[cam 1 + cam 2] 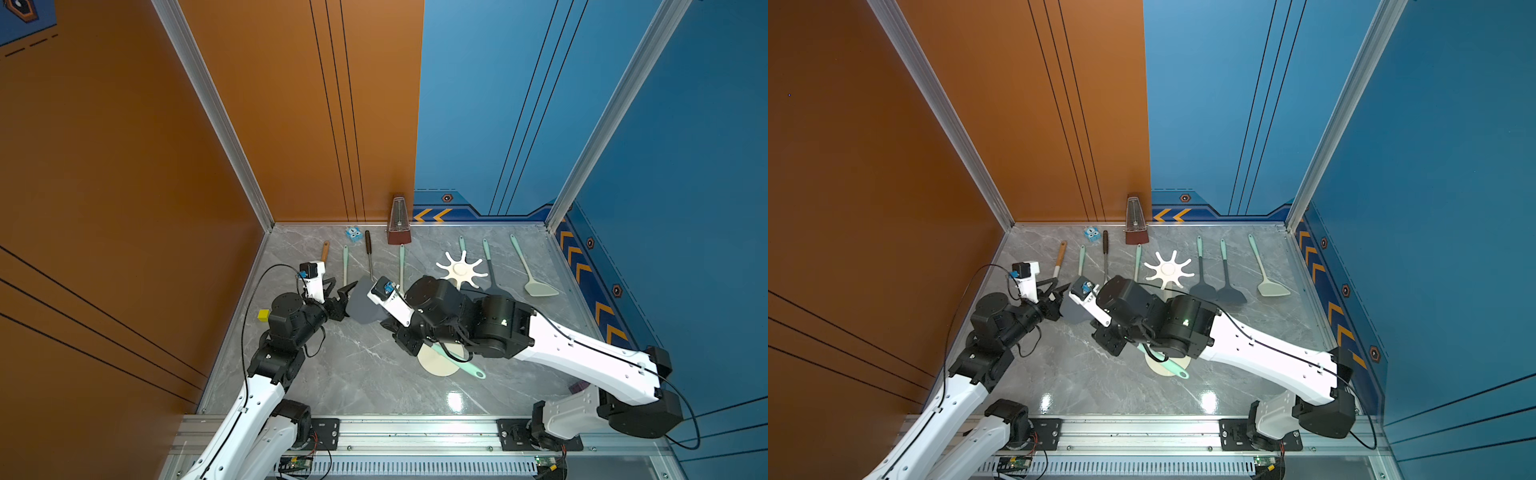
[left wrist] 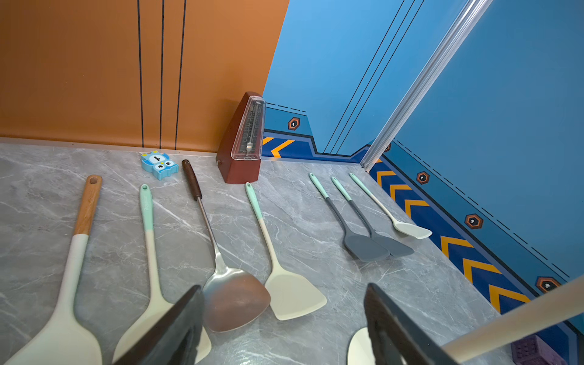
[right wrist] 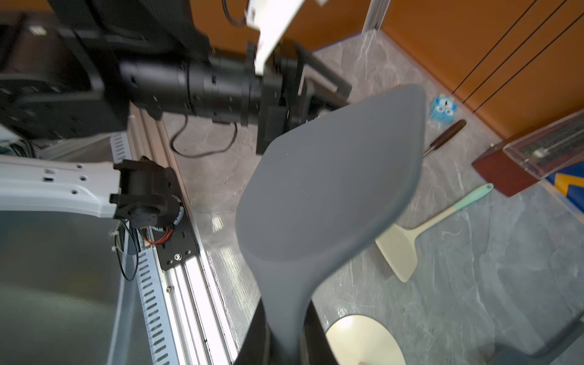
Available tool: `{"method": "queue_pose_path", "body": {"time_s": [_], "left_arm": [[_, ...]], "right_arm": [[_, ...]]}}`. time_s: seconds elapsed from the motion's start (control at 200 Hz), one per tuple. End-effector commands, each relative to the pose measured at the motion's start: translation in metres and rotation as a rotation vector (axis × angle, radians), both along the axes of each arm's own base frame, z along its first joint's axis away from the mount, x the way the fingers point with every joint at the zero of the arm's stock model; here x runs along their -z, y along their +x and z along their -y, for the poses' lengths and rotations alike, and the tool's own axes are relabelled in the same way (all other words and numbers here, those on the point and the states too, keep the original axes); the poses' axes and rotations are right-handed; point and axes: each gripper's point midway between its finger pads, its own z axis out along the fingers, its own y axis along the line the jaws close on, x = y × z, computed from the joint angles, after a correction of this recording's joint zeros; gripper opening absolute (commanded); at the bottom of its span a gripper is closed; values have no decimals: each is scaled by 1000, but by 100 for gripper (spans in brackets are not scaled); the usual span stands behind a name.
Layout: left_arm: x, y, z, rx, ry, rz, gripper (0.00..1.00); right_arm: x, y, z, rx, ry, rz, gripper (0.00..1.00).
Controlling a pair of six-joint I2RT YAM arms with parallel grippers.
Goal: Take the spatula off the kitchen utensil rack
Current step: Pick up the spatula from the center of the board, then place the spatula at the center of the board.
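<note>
The right gripper (image 3: 286, 343) clamps the grey spatula (image 3: 331, 189) by its neck near the kitchen utensil rack (image 1: 460, 270); the left gripper (image 2: 283, 289) waits, jaws apart.

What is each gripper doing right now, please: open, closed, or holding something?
Left gripper: open, holding nothing.
Right gripper: shut on the grey spatula, just below its blade.
</note>
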Motion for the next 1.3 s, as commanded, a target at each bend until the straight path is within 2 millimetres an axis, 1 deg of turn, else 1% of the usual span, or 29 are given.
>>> {"method": "queue_pose_path", "body": {"time_s": [0.0,0.075,0.14,0.19,0.265,0.295,0.33,0.425,0.43,0.44,0.455,0.51,0.551,0.606,0.656,0.726,0.786,0.876,0.971,1.006,1.081,1.111,1.211,1.291], "left_arm": [[13,-4,2,20,4,-35,81],[12,-4,3,30,2,-32,81],[10,-5,6,43,-1,-30,81],[8,-6,8,57,-5,-25,81],[3,-7,11,76,-9,-11,81],[0,-9,13,89,-12,1,81],[-2,-10,15,100,-14,11,81],[-6,-11,19,120,-8,27,81],[-6,-12,19,121,-8,28,81],[-6,-11,19,122,-8,27,81],[-6,-11,19,122,-7,28,81],[-6,-11,20,126,-6,25,81],[-6,-11,21,129,-7,24,81],[-6,-10,23,134,-6,21,81],[-5,-9,24,135,-3,15,81],[-3,-8,25,136,1,12,81],[-2,-8,26,140,6,10,81],[0,-8,26,140,9,6,81],[0,-8,27,140,6,2,81],[1,-8,27,142,6,1,81],[1,-8,27,141,5,-1,81],[2,-7,27,140,5,-3,81],[4,-6,27,136,9,-9,81],[5,-5,26,129,9,-12,81]], "right_arm": [[-68,21,17,36,112,146,0],[-109,39,37,109,210,204,0],[-139,50,57,152,293,238,0],[-159,59,75,203,341,269,0],[-180,76,107,313,382,314,0],[-185,84,120,368,387,329,0],[-191,97,141,446,389,352,0],[-200,125,188,611,393,390,0],[-200,125,189,613,393,389,0],[-201,131,199,648,393,394,0],[-202,137,208,679,395,397,0],[-204,151,234,770,400,401,0],[-201,163,252,838,389,398,0],[-193,181,276,932,372,381,0],[-179,201,291,996,343,348,0],[-152,230,305,1065,275,286,0],[-127,255,310,1100,214,232,0],[-88,288,307,1106,161,154,0],[-54,318,301,1087,155,71,0],[-44,327,299,1083,159,48,0],[-15,350,287,1023,163,-18,0],[-3,359,286,1020,165,-47,0],[38,383,279,999,186,-164,0],[67,397,265,966,210,-229,0]]}}
